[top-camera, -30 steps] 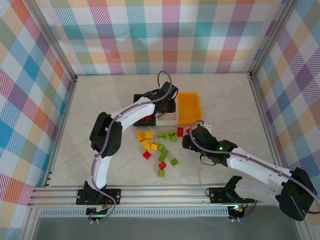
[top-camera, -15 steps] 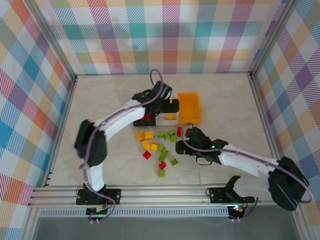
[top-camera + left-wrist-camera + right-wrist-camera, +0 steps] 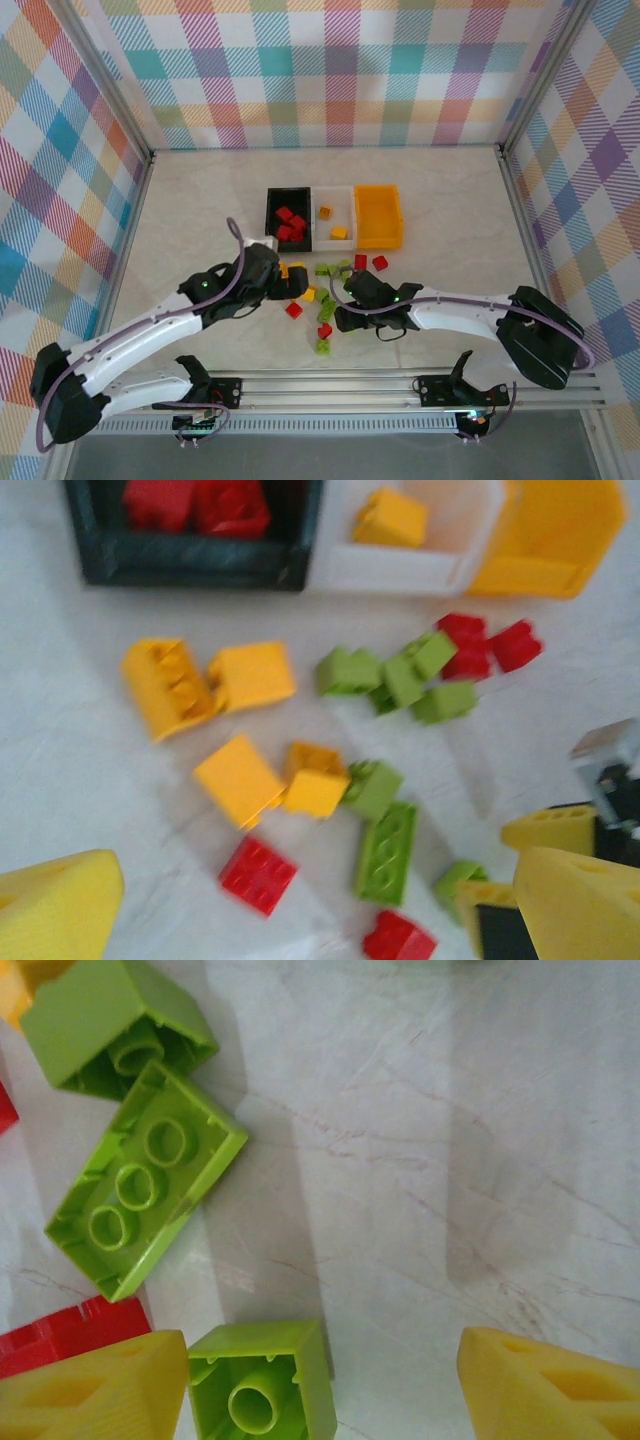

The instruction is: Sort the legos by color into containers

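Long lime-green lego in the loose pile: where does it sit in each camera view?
Top external: long green lego in the middle of the loose pile.
Left wrist: long green lego at lower centre.
Right wrist: long green lego left of centre, underside up.
Shared landmark: the red lego just beside it, nearer the arms.
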Motion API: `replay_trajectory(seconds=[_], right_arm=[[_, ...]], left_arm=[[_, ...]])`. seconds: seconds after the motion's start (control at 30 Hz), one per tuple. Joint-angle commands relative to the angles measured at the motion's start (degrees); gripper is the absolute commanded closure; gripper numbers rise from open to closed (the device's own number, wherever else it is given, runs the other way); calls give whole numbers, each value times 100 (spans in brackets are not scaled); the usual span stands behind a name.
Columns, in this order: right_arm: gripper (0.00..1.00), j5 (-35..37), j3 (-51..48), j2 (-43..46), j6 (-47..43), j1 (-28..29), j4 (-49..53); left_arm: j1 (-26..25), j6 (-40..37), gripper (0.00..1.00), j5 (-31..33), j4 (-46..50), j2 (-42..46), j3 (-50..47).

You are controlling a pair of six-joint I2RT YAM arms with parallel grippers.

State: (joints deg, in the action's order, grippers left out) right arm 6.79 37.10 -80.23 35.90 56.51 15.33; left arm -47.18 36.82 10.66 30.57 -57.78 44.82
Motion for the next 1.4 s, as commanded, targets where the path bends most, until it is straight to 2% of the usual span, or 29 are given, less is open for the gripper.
replay_trajectory(seconds=[0.0, 0.13, 0.23, 0.3, 0.37, 0.47, 0.53, 0.73, 0.8, 0.93, 1.1, 1.27, 1.37], right_arm=[[31, -10, 238, -217, -83, 163, -60], [38, 316, 460, -524, -60, 339, 225], [48, 450, 529, -695, 43, 399, 382], [49, 517, 487, -682, 133, 401, 413], [46, 602, 460, -599, 224, 409, 504], [33, 789, 383, -309, 308, 447, 747], [27, 815, 317, -67, 366, 472, 959], [28, 802, 79, 101, 693, 662, 1194], [31, 772, 37, -99, 774, 727, 1098], [45, 875, 13, -408, 1082, 815, 1121], [61, 1034, -51, -255, 1221, 888, 1189], [67, 1559, 147, 341, 1037, 813, 1383], [69, 1729, 553, 591, 460, 283, 1423]], left_arm=[[-16, 372, 0, 209, 258, 460, -247], [-19, 406, 0, 379, 479, 667, -372], [-12, 417, 0, 395, 495, 705, -429], [-14, 433, 0, 393, 455, 728, -495], [-16, 432, 0, 386, 434, 742, -523], [-12, 417, 0, 326, 376, 726, -535], [-15, 405, 0, 314, 382, 707, -527], [-17, 395, 0, 356, 330, 707, -590], [-18, 398, 0, 358, 297, 705, -628], [-12, 388, 0, 359, 330, 590, -581], [-24, 348, 0, 369, 358, 566, -594], [-18, 326, 0, 358, 329, 585, -632], [-16, 294, 0, 350, 310, 589, -660]])
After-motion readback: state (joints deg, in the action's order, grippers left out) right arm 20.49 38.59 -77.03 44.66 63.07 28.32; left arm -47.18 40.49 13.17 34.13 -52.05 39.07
